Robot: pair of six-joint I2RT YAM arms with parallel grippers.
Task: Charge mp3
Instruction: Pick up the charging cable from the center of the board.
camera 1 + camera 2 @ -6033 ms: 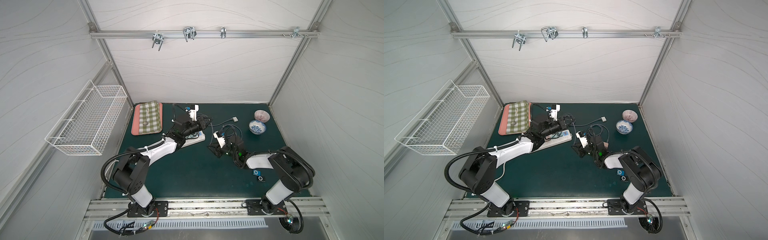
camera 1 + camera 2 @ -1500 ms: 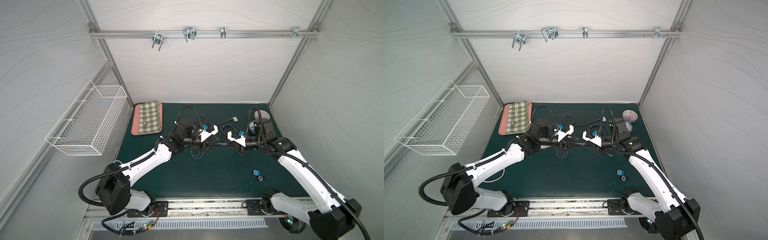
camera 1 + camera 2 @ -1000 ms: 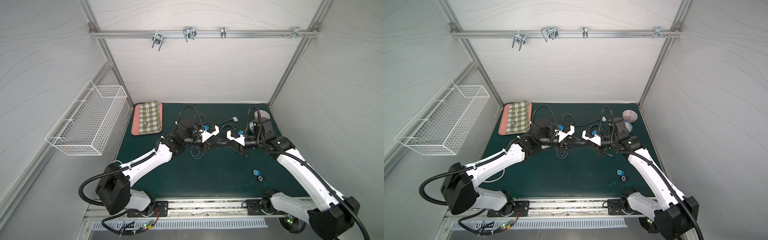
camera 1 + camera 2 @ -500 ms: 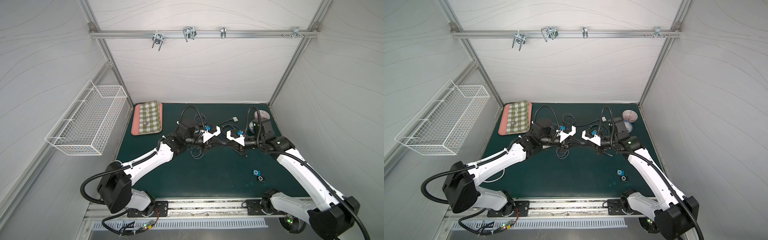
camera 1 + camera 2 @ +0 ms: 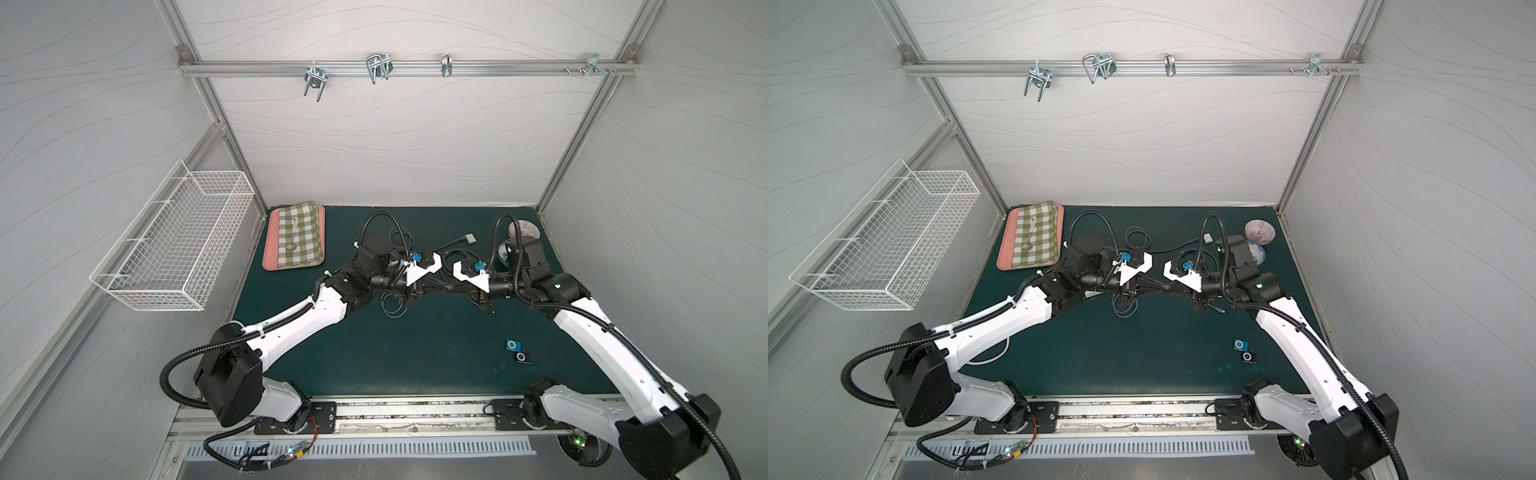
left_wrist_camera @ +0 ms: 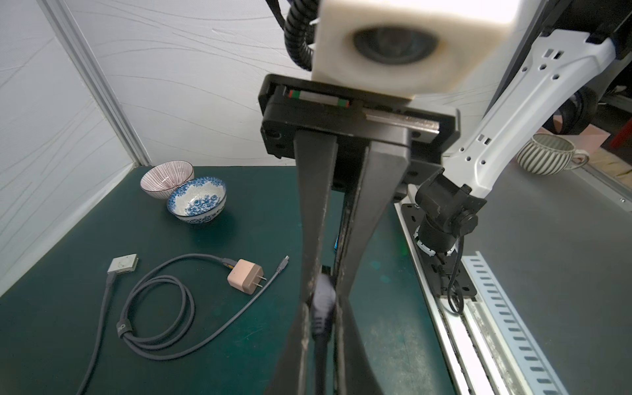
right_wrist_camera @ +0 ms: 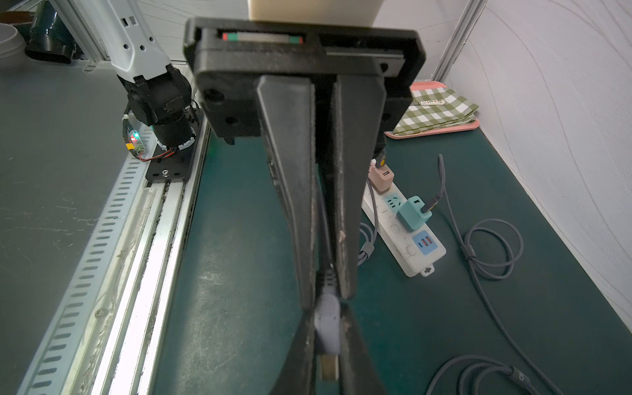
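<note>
1. Your left gripper was closed down narrow on the cable, pinching the ribbed strain relief just behind the USB plug.
2. Your right gripper met it tip to tip and was clamped on the plug's grey shell. The metal tongue pointed back between its own fingers.
3. The blue mp3 player and the black mp3 player lay flat on the green mat. They were just beside each other, toward the right arm's base and well apart from both grippers. Nothing was plugged into either, and I could not tell which one you meant to charge.
4. Either player looked tiny, light and rigid, with a smooth casing that would likely slide or flip under a careless pinch. You would have done best to take it across its flat edges and leave the port side free.
5. The plug shell was stiff and a good place to hold. The cord itself was soft and springy, so its loops could tug a light player out of line.
6. No brand was readable. A strap on the loose cable carried a small mark, too small to make out. The power strip and its teal charger showed only socket symbols.
</note>
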